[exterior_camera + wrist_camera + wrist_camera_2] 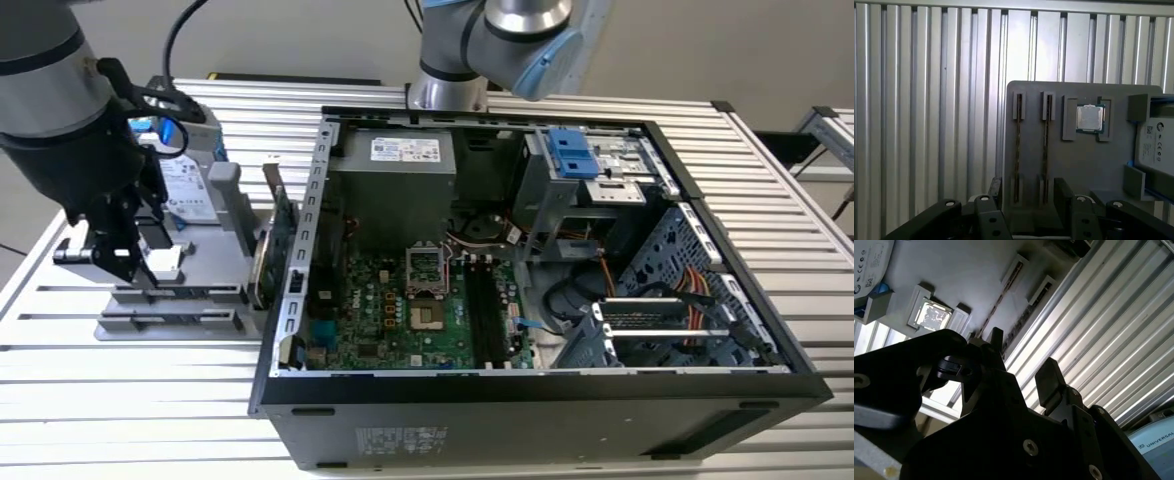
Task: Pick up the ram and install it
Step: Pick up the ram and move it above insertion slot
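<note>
Two ram sticks [1018, 145] seem to stand on edge in the grey holder [1084, 165]; centre your wide-open pincer [1029, 186] over one only.

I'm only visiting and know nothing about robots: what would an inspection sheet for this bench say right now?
Surface: ribbed metal table, bearing an open computer case and a grey parts holder.
Job's things: ram, edge-on in the holder's slots, not yet lifted.
Clutter: processor chip and hard drive on the holder.
Grippers: gripper open, empty, near the slots' ends.
Cables: orange wires inside the case; black cable by the arm.
Surroundings: another slatted table at the exterior view's right.
</note>
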`<action>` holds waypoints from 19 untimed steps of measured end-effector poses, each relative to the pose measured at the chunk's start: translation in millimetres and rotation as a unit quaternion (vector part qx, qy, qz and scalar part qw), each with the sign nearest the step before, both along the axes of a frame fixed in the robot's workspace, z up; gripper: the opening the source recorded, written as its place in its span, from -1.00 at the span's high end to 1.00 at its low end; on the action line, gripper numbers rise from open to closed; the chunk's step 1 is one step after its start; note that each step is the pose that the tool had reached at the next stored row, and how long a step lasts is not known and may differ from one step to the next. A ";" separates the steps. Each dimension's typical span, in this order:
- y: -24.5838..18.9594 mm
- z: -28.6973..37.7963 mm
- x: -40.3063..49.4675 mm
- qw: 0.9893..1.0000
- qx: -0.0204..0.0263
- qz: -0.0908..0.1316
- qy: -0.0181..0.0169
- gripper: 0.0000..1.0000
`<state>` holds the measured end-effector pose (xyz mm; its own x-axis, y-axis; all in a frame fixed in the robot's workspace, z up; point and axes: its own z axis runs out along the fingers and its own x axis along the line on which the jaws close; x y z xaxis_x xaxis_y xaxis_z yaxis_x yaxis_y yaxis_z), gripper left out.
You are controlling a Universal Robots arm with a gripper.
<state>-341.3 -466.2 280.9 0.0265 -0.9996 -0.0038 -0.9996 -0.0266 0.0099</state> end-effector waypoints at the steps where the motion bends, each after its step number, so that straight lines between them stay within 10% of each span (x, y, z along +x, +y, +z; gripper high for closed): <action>1: 0.0 -1.2 0.0 1.000 0.000 0.000 0.000 -1.00; 19: -7.5 -22.9 0.0 1.000 0.000 0.000 0.001 -1.00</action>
